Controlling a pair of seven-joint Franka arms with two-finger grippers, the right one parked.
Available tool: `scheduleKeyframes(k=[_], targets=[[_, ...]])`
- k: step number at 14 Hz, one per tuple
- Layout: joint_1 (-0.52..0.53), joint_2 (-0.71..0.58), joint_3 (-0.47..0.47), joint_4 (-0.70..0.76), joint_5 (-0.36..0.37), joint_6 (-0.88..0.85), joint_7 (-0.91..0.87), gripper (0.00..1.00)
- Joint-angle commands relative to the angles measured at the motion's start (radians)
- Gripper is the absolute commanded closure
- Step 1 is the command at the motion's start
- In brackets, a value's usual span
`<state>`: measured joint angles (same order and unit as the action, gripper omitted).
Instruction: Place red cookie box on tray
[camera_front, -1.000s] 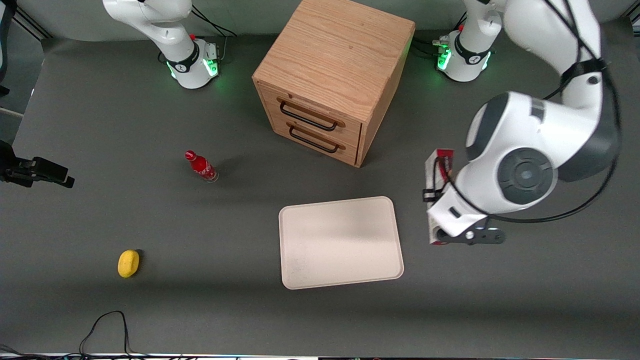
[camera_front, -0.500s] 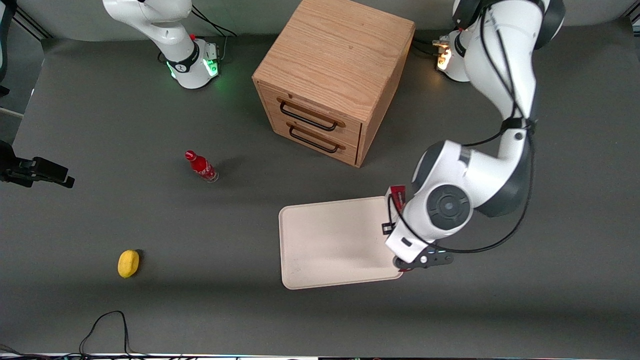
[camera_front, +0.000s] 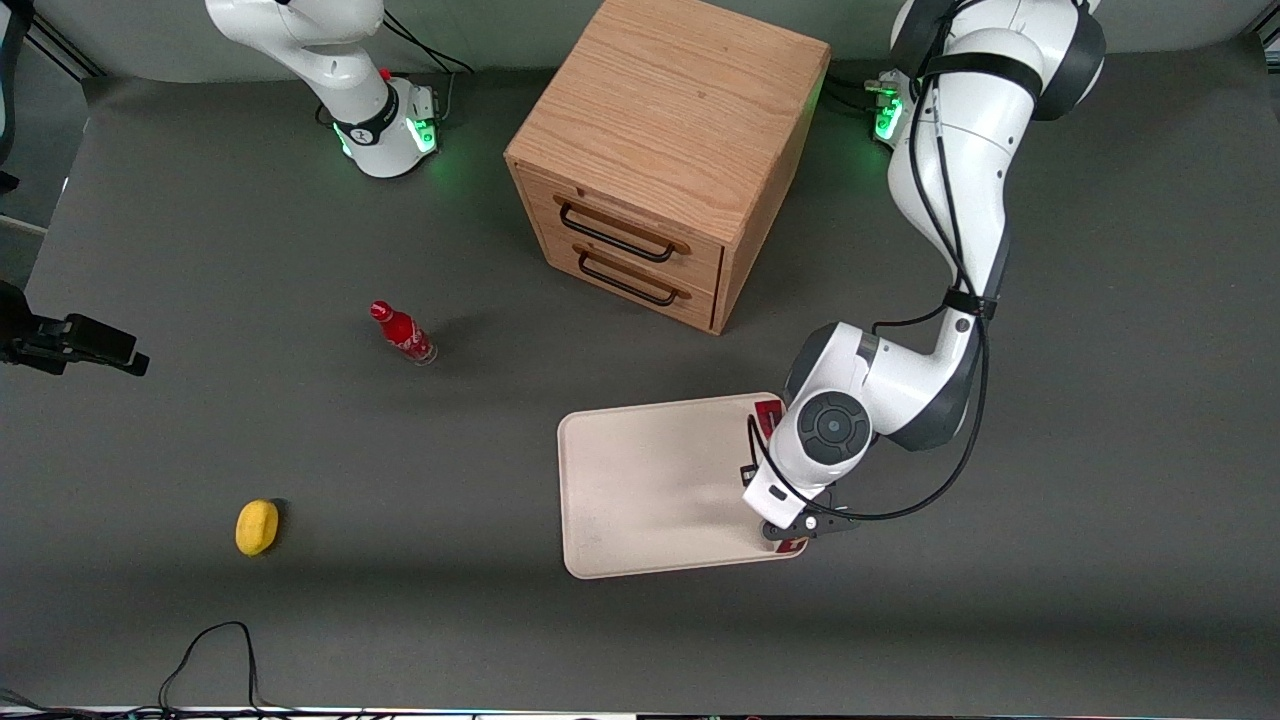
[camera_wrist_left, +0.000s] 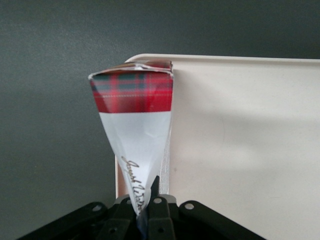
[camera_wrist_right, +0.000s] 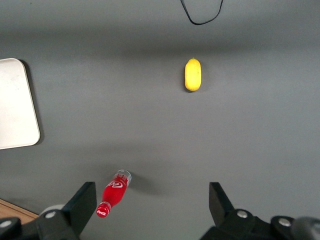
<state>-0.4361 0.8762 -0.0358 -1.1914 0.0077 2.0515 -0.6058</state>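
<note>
The red cookie box (camera_wrist_left: 134, 112) is a slim carton with a red tartan end and a white side with script print. My left gripper (camera_wrist_left: 148, 210) is shut on it. In the front view the gripper (camera_front: 790, 500) is over the edge of the cream-white tray (camera_front: 650, 480) that lies toward the working arm's end. The wrist hides most of the box there. One red end (camera_front: 768, 414) shows over the tray's corner nearer the cabinet, and the other end (camera_front: 793, 545) over the corner nearer the front camera. The box runs along the tray (camera_wrist_left: 245, 140) edge. Whether it touches the tray I cannot tell.
A wooden drawer cabinet (camera_front: 665, 150) stands farther from the front camera than the tray. A small red bottle (camera_front: 402, 333) and a yellow oval object (camera_front: 257, 526) lie toward the parked arm's end. A black cable (camera_front: 210, 650) loops at the table's near edge.
The left arm has carried the box from the bare table beside the tray to over the tray's edge and has come lower. The tray and other things have not moved.
</note>
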Motion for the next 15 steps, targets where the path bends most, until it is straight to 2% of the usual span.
scheduleKeyframes(k=[1, 2, 3, 7, 11, 15], targets=[[-0.007, -0.037, -0.006, -0.051, 0.018, -0.001, -0.034, 0.54], [-0.009, -0.039, -0.006, -0.066, 0.021, 0.013, -0.032, 0.06], [-0.013, -0.039, -0.006, -0.072, 0.026, 0.016, -0.031, 0.00], [0.000, -0.094, -0.001, -0.074, 0.025, -0.008, -0.012, 0.00], [0.066, -0.314, 0.046, -0.209, 0.014, -0.048, 0.012, 0.00], [0.164, -0.549, 0.088, -0.371, 0.014, -0.126, 0.225, 0.00]])
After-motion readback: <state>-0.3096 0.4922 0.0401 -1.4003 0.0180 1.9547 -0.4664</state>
